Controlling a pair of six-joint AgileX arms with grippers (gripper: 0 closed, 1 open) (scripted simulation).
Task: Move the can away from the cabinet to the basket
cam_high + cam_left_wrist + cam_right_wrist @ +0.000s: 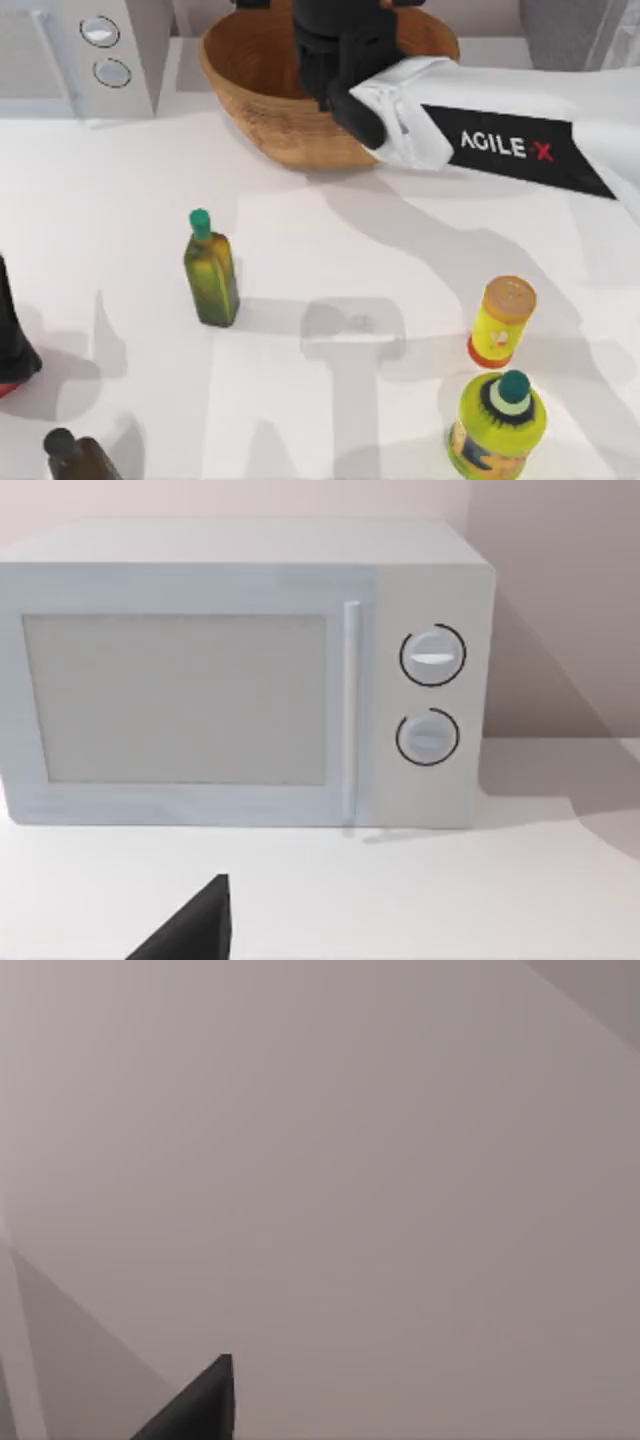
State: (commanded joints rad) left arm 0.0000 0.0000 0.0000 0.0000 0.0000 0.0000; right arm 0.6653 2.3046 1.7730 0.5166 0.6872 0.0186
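Right gripper [338,70] over basket [250,110] near cabinet [570,30], open or shut can't tell, can hidden, prob. beneath; likely light, stiff, slick metal, so pinch mid-body, moderate squeeze; left gripper [200,930] idle facing microwave [240,670].

On the table I count one wooden basket [262,95] and one white microwave [85,55] just beside it. Further from the basket stand three bottles: green [210,270], yellow-green [497,420] and dark [75,458]. There is one yellow canister [502,321].
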